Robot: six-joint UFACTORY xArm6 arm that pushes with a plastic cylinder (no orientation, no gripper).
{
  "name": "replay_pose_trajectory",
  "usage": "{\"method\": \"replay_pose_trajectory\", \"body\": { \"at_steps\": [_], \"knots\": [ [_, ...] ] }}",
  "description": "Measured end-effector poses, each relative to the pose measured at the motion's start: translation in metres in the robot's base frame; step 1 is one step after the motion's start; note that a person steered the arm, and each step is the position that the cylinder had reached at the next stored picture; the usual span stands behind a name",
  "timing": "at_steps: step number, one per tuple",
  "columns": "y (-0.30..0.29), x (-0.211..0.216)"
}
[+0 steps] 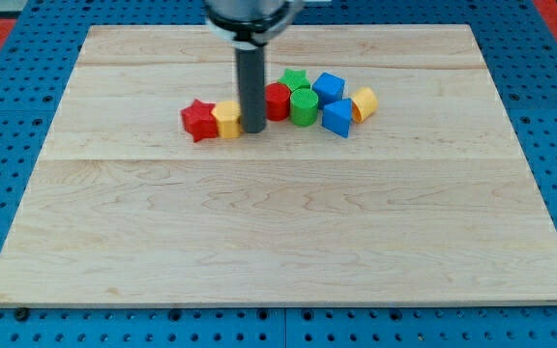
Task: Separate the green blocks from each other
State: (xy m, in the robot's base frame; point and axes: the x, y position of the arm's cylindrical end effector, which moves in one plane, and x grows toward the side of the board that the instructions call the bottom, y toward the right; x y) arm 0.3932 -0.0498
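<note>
A green star (294,78) and a green round block (303,105) touch each other in a cluster near the view's top middle. My tip (253,129) rests on the board just left of that cluster, between a yellow block (227,119) on its left and a red round block (277,101) on its right. The tip is about one block width left of the green round block. The rod is right beside the red round block.
A red star (199,119) lies left of the yellow block. Two blue blocks (328,87) (337,118) and a yellow block (364,102) lie right of the green ones. The wooden board (278,232) sits on a blue pegboard.
</note>
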Motion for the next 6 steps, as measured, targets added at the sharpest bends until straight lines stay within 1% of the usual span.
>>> {"method": "replay_pose_trajectory", "body": {
  "at_steps": [1,2,3,4,6],
  "knots": [
    [-0.001,0.025],
    [0.035,0.043],
    [0.082,0.024],
    [0.085,0.015],
    [0.090,0.011]
  ]
}}
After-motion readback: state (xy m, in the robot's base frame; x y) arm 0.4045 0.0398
